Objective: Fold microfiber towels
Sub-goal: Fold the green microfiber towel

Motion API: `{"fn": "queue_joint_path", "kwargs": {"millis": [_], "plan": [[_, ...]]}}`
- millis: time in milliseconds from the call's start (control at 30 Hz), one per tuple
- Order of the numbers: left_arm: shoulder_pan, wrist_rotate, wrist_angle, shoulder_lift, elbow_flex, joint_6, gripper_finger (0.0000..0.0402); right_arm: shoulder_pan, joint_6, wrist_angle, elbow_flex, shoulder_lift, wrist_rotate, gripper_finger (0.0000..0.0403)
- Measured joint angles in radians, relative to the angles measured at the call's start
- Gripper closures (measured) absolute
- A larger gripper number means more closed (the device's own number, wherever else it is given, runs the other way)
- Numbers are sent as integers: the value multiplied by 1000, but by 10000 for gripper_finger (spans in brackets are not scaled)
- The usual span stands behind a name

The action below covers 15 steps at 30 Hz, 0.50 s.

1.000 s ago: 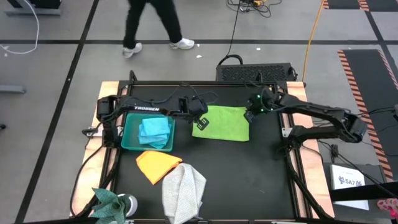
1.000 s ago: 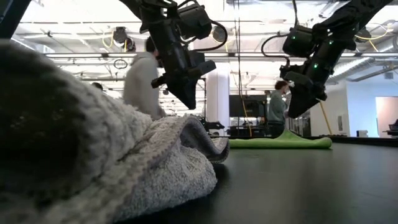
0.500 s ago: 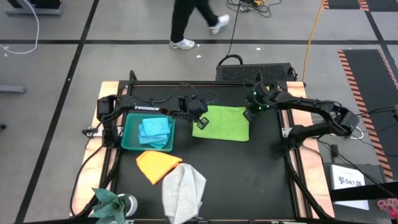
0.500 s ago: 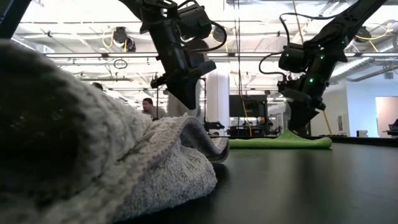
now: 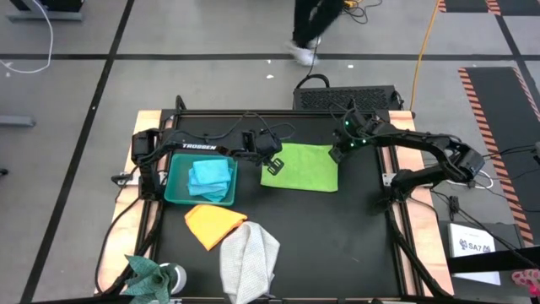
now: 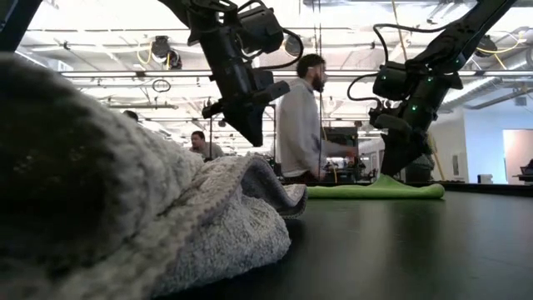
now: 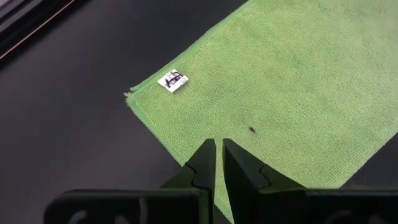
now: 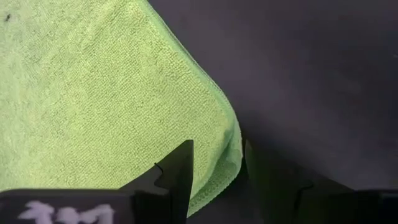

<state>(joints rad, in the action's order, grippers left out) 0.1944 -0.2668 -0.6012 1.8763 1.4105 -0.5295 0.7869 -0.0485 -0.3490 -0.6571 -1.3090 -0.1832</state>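
The lime green towel (image 5: 300, 167) lies flat on the black table, its labelled corner (image 7: 173, 80) facing the left arm. My left gripper (image 7: 219, 146) is shut and hangs well above the towel's left edge (image 6: 252, 137). My right gripper (image 8: 214, 155) is open and low over the towel's far right corner (image 8: 231, 140). One of its fingers (image 8: 177, 169) stands over the cloth and the other over the bare table. My right gripper comes slanting down from the table's right onto the green towel's far right corner (image 8: 231, 140), its open fingers on either side of the towel's edge. Whether the fingertips touch the cloth, I cannot tell.
A teal bin (image 5: 175, 192) at the left holds a light blue towel (image 5: 211, 176). An orange towel (image 5: 213, 224) and a grey towel (image 5: 251, 257) lie near the front, and a teal towel (image 5: 150, 274) lies at the front left corner. A person (image 6: 298, 125) stands beyond the table.
My right gripper has gone down and a little toward the table's left, arriving at the green towel's far right corner with its fingers still open. The towel has not moved. A person has walked past behind the table.
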Motion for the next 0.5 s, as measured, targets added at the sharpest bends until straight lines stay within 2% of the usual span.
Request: {"fn": "queue_joint_path", "kwargs": {"millis": [500], "plan": [[1, 0, 1, 0, 0, -6, 369, 25, 16, -2, 0, 0, 3, 263]]}}
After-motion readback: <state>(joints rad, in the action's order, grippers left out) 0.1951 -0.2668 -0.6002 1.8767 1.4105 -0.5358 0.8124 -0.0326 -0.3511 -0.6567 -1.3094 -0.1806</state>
